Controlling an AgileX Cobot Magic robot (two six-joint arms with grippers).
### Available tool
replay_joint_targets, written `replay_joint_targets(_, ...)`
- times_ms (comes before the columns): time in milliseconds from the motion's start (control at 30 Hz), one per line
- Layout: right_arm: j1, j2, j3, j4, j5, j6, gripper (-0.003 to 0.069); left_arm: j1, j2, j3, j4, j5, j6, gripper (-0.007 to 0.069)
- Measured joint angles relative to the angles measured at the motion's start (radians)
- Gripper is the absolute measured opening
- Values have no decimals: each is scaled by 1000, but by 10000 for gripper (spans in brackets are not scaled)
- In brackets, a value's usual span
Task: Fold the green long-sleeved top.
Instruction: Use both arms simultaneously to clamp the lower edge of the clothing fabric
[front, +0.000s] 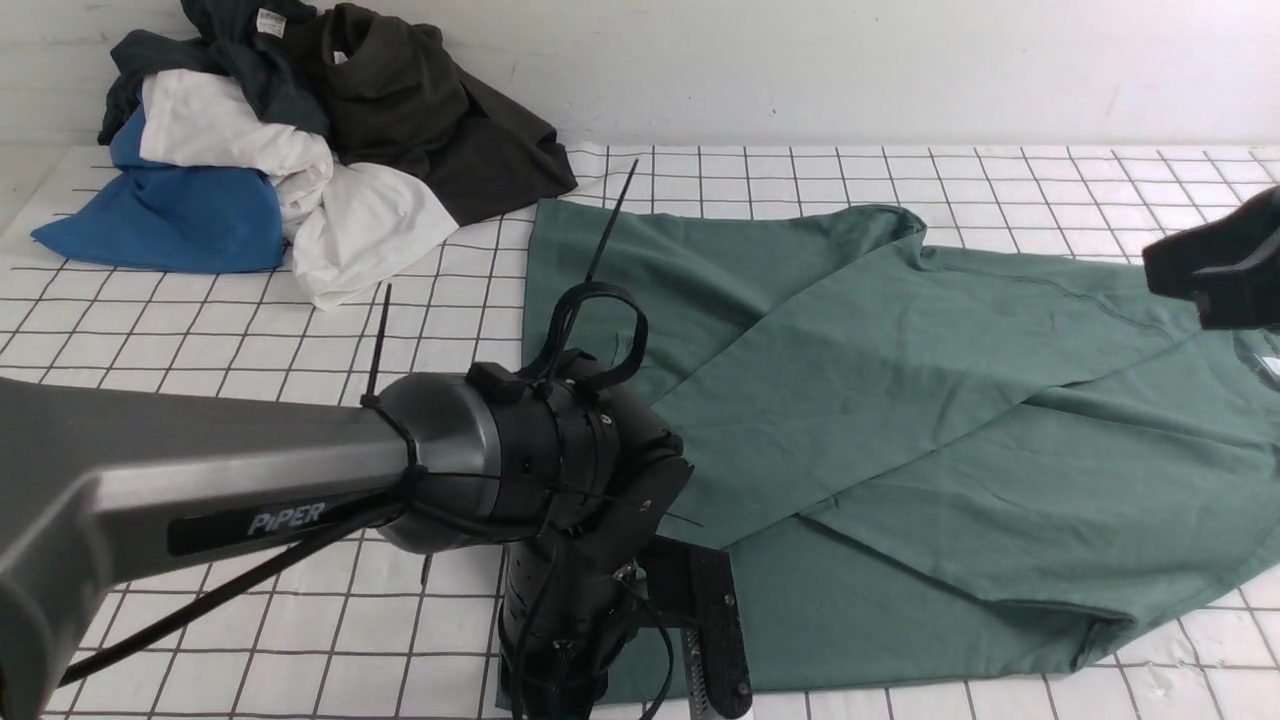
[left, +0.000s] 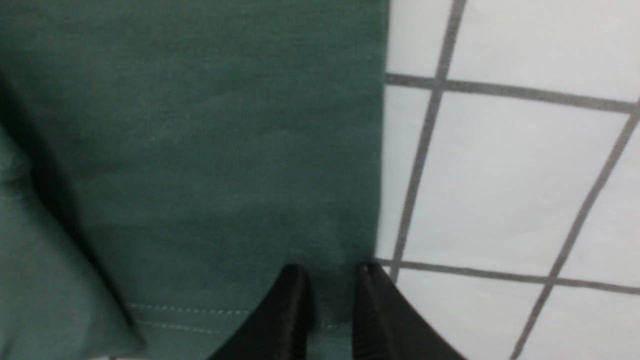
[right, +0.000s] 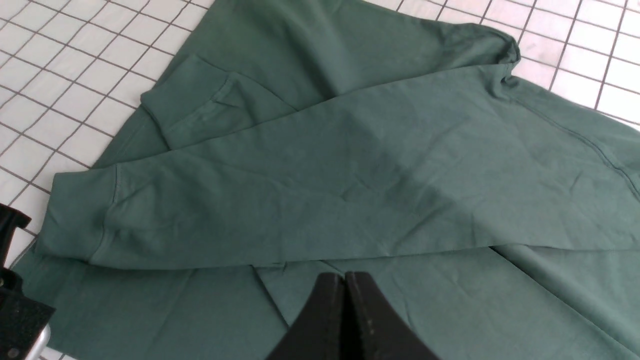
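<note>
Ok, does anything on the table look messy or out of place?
Only the heap at the far left: blue, white and dark clothes crumpled together. The top lies flat, sleeves folded across it, nothing askew.

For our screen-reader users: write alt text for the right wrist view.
The green long-sleeved top lies spread on a white gridded table, both cuffed sleeves folded across its body. The right gripper, shut and empty, hovers above the cloth.

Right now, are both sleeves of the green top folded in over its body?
Yes, one cuffed sleeve and the other sleeve both lie across the body of the green long-sleeved top.
</note>
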Motion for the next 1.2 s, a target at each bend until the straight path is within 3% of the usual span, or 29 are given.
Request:
replay_joint_targets(100,0,-5,2,19,0,-1,-15,2,-39,3,-28,-2,-7,118)
replay_joint_targets(200,0,-5,2,46,6,-5,-15,2,-67,3,-53,4,-12,190)
replay_joint_targets(300,0,-5,2,77,32,-31,-15,2,-60,3,-53,21,-14,337)
replay_joint_targets(467,0,-5,2,104,50,-69,-15,2,-12,3,-7,20,23,395)
replay_joint_targets(567,0,-5,2,114,50,-87,-15,3,23,-2,19,30,89,354)
replay_joint_targets(667,0,-5,2,115,49,-94,-15,1,27,-6,47,35,102,235)
replay_joint_targets(767,0,-6,2,117,49,-94,-15,1,19,-4,72,40,81,55)
replay_joint_targets(833,0,-6,2,117,50,-94,-15,1,-2,0,79,41,64,20)
replay_joint_targets(1067,0,-20,2,132,77,-97,-15,19,-162,2,67,50,44,13)
replay_joint_targets(1200,1,-23,9,104,92,-98,-15,97,-227,2,-13,78,42,12)
